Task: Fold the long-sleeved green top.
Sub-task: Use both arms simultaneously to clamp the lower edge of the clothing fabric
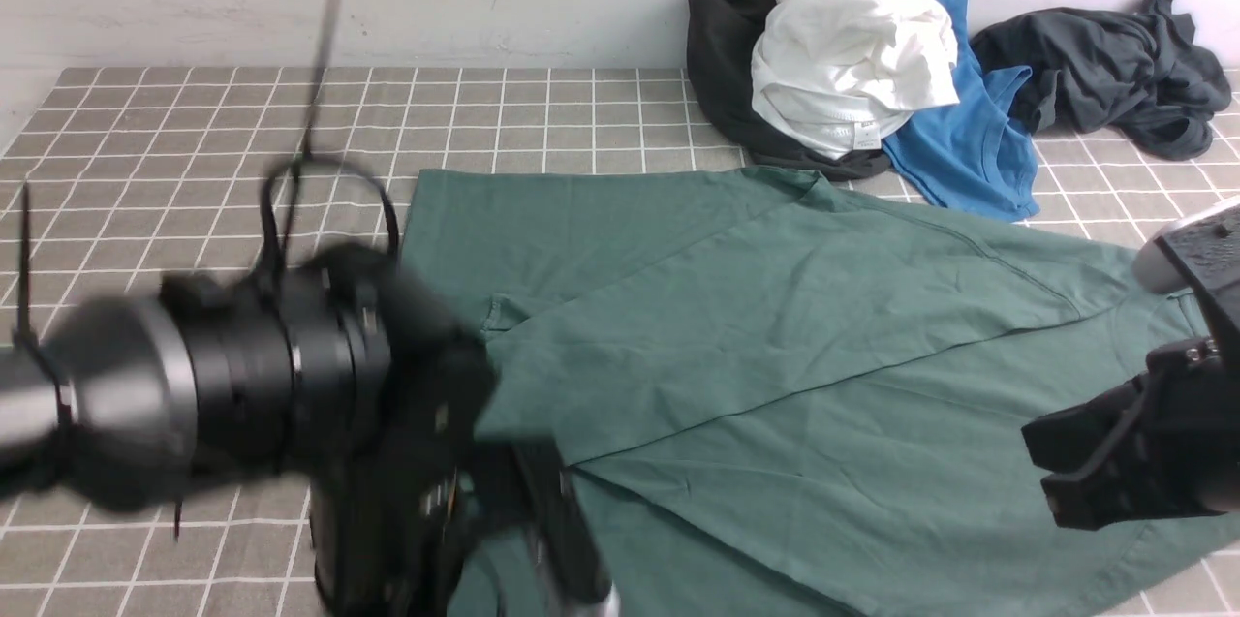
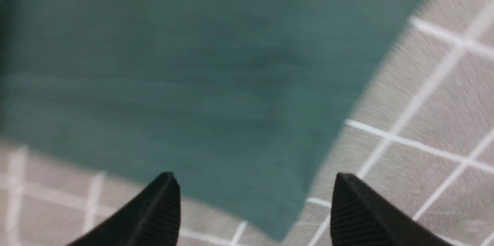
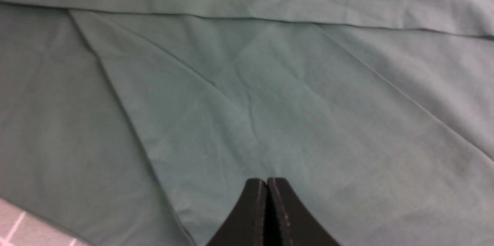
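Shows top spread over centre and right of front frame, long axis left to right. Places left gripper, jaws apart, over a cloth corner at lower left, nearest an edge; right gripper, jaws together, empty, above mid-cloth at right.

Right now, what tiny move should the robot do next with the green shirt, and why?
Probably lower the left gripper and pinch the corner of the green long-sleeved top. Its jaws stand open, and that corner shows just ahead of them, lying on the checked cloth. The right gripper is shut over the top with nothing visibly in it.
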`<control>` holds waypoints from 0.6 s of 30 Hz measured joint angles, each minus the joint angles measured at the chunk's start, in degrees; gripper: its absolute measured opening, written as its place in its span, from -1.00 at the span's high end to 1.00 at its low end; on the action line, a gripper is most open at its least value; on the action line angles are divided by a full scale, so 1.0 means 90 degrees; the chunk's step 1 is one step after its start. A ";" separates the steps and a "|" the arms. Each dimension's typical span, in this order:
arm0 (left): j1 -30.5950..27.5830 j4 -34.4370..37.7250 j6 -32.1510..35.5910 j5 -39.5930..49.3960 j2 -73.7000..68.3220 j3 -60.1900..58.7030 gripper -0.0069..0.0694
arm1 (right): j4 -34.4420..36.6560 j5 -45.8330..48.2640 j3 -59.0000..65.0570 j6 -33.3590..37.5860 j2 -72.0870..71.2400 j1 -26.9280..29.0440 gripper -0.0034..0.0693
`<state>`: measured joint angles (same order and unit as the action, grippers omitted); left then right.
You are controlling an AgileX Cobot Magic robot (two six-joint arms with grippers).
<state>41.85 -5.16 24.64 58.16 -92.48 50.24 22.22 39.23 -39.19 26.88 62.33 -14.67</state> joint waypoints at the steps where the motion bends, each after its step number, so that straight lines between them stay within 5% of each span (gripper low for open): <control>1: 0.0092 -0.0006 0.0176 -0.0185 -0.0007 -0.0232 -0.44 | 0.0153 0.0008 0.0000 0.0175 0.0000 0.0000 0.93; 9: 0.0212 -0.0276 0.0552 -0.1205 -0.0002 -0.1162 -0.30 | 0.1063 0.0094 0.0000 0.1331 0.0000 0.0000 0.93; 16: 0.0243 -0.0850 -0.0376 -0.1354 0.0110 -0.1270 0.63 | 0.1166 0.0228 0.0000 0.1666 0.0000 0.0000 0.93; 18: 0.0243 -0.1013 -0.0756 -0.1357 0.0181 -0.1303 0.75 | 0.1208 0.0287 0.0000 0.1818 -0.0041 0.0000 0.93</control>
<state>44.04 -14.27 17.84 45.95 -90.85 38.52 33.09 41.81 -39.19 43.24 61.96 -14.67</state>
